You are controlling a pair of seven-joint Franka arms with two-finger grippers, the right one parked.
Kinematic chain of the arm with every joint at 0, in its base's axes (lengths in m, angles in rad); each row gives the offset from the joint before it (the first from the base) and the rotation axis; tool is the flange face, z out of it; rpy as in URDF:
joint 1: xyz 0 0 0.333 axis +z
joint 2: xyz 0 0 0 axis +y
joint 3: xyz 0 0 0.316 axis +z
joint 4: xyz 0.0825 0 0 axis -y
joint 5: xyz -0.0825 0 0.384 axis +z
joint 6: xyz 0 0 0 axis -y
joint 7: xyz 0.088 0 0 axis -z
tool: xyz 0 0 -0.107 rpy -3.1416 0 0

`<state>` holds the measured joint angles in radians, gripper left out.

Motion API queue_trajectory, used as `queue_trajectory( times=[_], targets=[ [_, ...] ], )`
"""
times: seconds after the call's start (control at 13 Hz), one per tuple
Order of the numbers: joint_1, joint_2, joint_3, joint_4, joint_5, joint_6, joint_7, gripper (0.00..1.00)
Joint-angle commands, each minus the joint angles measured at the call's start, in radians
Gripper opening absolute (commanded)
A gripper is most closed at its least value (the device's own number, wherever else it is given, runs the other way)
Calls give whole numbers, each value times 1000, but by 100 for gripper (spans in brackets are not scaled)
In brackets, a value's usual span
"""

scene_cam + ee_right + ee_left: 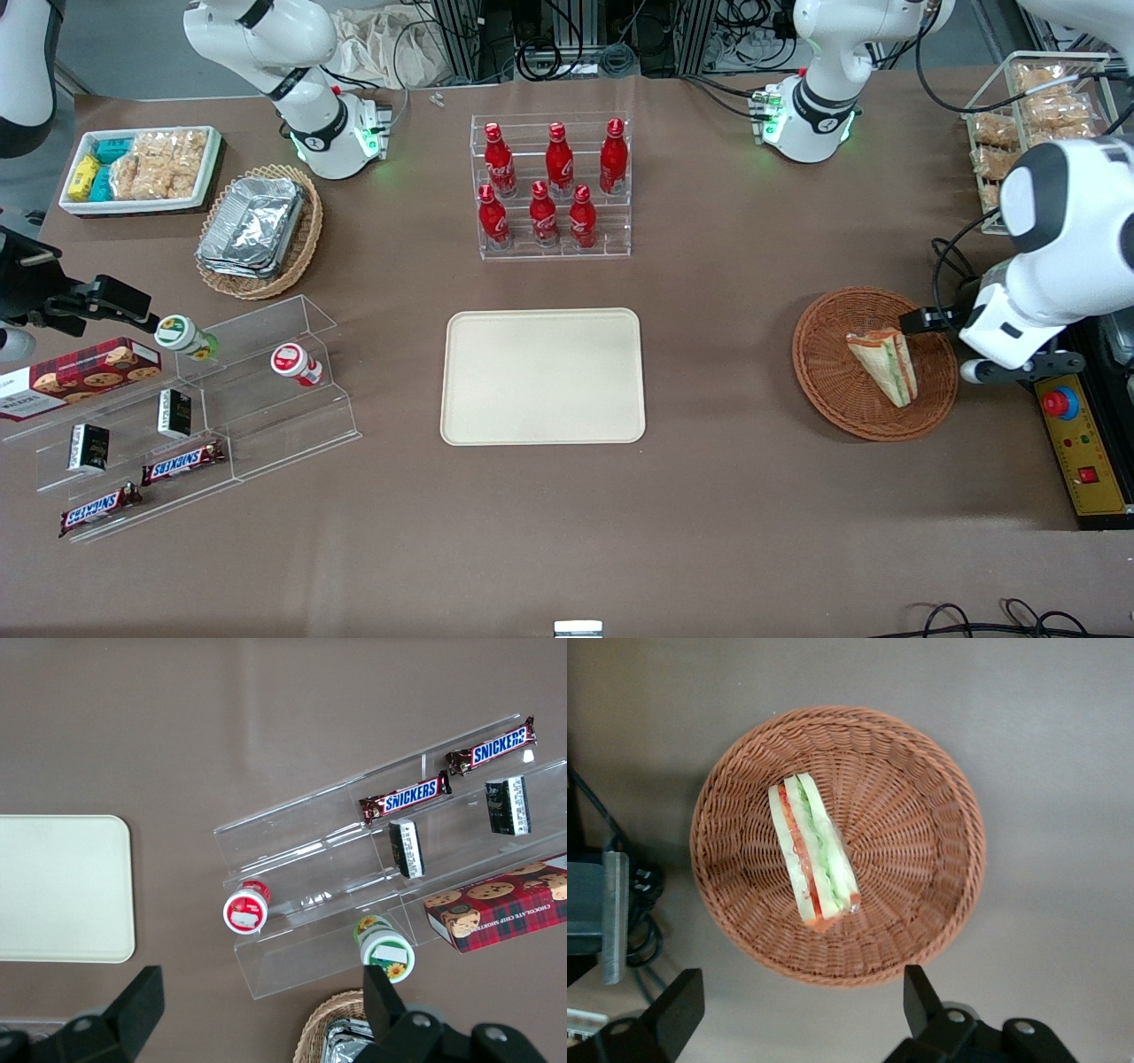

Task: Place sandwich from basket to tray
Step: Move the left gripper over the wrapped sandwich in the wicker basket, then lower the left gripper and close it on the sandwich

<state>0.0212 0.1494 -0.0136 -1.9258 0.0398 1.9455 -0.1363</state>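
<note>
The sandwich (883,365) lies in the round reddish-brown basket (824,372) toward the working arm's end of the table. In the left wrist view the sandwich (812,850) rests on its side, slightly off the basket's (921,842) centre, with its red and green filling stripes facing up. It touches only the woven floor.

The gripper (799,1010) hangs above the basket, over its rim, with its two dark fingers (923,997) spread wide and holding nothing. It is well clear of the sandwich. In the front view the white left arm (1054,257) reaches over the table edge beside the basket, and its wrist covers part of the rim.

The cream tray (543,376) sits flat at the middle of the table, well apart from the basket, with nothing on it. Farther from the front camera than the tray stands a clear rack (551,186) with six red bottles (543,213) in two rows.

Toward the parked arm's end lie a tan oval basket with foil containers (259,230), a white tray of snack packets (140,168), and a clear stepped shelf (221,399) carrying two small cups (297,363), a cookie box (80,377) and Snickers bars (182,462). A wire bin of packets (1032,115) sits at the working arm's end.
</note>
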Motion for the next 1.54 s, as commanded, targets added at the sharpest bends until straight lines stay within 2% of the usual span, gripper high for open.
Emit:
queue_trajectory(
  times=[0.0,0.38,1.08,1.23,1.46],
  targets=[
    [13,-27,1,-134,-15,134,-35,100],
    [48,41,1,-292,-17,419,-91,100],
    [57,165,1,-263,-18,524,-115,98],
    [48,182,-2,-237,-15,523,-181,82],
    [46,173,-6,-214,-15,509,-189,46]
  ],
)
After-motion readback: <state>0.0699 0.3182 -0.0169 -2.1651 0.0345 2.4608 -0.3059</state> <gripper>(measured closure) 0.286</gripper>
